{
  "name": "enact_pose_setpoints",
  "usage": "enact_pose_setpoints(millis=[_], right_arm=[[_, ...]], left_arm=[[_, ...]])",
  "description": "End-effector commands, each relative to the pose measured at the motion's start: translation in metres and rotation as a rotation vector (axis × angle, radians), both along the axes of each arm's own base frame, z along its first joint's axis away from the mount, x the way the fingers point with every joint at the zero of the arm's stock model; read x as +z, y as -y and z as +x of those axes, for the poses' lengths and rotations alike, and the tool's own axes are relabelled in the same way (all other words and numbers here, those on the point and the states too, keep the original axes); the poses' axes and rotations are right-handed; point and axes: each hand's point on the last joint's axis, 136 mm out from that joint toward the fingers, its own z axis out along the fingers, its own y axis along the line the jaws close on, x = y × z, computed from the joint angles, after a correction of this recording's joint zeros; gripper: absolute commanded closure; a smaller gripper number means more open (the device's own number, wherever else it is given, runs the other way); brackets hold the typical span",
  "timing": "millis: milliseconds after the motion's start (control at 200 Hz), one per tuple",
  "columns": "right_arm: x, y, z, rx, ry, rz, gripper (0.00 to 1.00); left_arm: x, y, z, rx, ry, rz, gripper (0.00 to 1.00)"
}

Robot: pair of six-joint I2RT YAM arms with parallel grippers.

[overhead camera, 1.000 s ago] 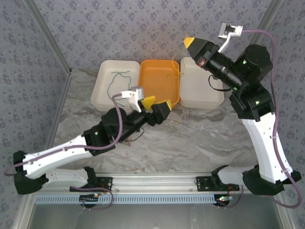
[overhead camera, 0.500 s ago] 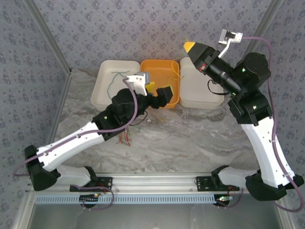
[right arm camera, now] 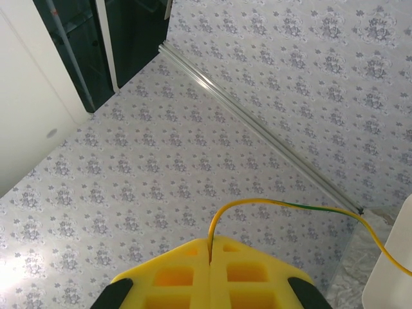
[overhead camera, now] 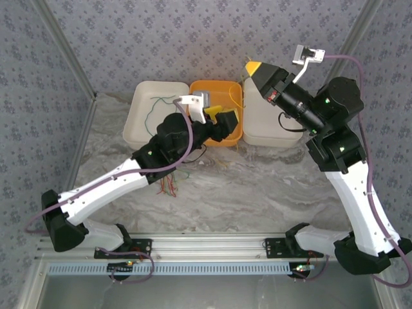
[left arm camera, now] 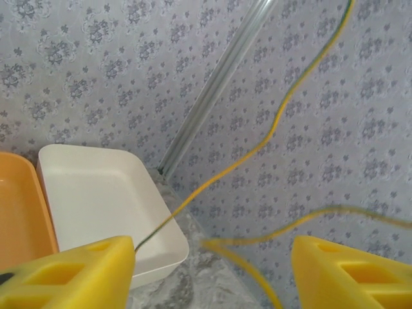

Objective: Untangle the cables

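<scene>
Yellow-green cable (right arm camera: 257,201) comes out of the right pincer (right arm camera: 210,244), whose fingers are pressed together on it, raised at upper right of the top view. It runs on between the parted fingers of the left pincer (left arm camera: 212,273), above the orange tray (overhead camera: 222,93) at centre. A green cable (overhead camera: 153,103) lies in the white tray (overhead camera: 138,125) left of it; red cables (overhead camera: 168,187) lie on the worktop (overhead camera: 257,187).

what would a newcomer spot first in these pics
The right tool, raised high above the table, is shut on a yellow cable that trails down toward the left tool, whose fingers stand apart over the orange tray. A green cable lies in the left white tray, and red cables lie on the table in front of it.
</scene>
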Motion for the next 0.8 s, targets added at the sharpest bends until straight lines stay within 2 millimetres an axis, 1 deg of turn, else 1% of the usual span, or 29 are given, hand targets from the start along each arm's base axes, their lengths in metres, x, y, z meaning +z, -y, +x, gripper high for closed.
enact_pose_setpoints(millis=[0, 50, 70, 100, 125, 185, 275, 325, 425, 520, 600, 725, 794], right_arm=[[0.015, 0.007, -0.017, 0.007, 0.051, 0.043, 1.0], [0.013, 0.008, -0.018, 0.005, 0.05, 0.046, 1.0], [0.013, 0.008, -0.018, 0.005, 0.047, 0.046, 1.0], [0.012, 0.008, -0.018, 0.003, 0.046, 0.044, 1.0], [0.011, 0.009, -0.019, 0.001, 0.045, 0.044, 1.0], [0.007, 0.01, -0.018, -0.006, 0.038, 0.037, 1.0], [-0.001, 0.014, -0.015, -0.037, 0.02, 0.005, 1.0], [-0.006, 0.019, -0.014, -0.065, 0.014, -0.018, 1.0], [-0.025, 0.024, -0.01, -0.109, -0.023, -0.078, 1.0], [-0.047, 0.021, -0.004, -0.11, -0.072, -0.122, 1.0], [-0.07, 0.015, 0.004, -0.099, -0.114, -0.131, 1.0], [-0.112, 0.01, 0.018, -0.114, -0.193, -0.173, 1.0], [-0.131, 0.005, 0.024, -0.11, -0.23, -0.193, 1.0]], left_arm=[[0.035, -0.004, 0.002, -0.003, 0.053, -0.086, 0.44], [0.039, -0.004, 0.003, -0.007, 0.057, -0.092, 0.51], [0.04, -0.004, 0.004, -0.009, 0.059, -0.093, 0.56], [0.042, -0.004, 0.005, -0.011, 0.062, -0.097, 0.65], [0.043, -0.004, 0.006, -0.013, 0.064, -0.098, 0.77], [0.049, -0.008, 0.006, -0.012, 0.067, -0.11, 1.0], [0.062, -0.028, 0.003, 0.018, 0.079, -0.129, 1.0], [0.077, -0.043, -0.004, 0.032, 0.106, -0.151, 1.0], [0.113, -0.078, -0.022, 0.06, 0.17, -0.181, 1.0], [0.145, -0.105, -0.038, 0.077, 0.224, -0.19, 1.0], [0.169, -0.121, -0.048, 0.082, 0.268, -0.195, 1.0], [0.202, -0.138, -0.06, 0.089, 0.329, -0.197, 1.0], [0.22, -0.144, -0.065, 0.075, 0.367, -0.213, 1.0]])
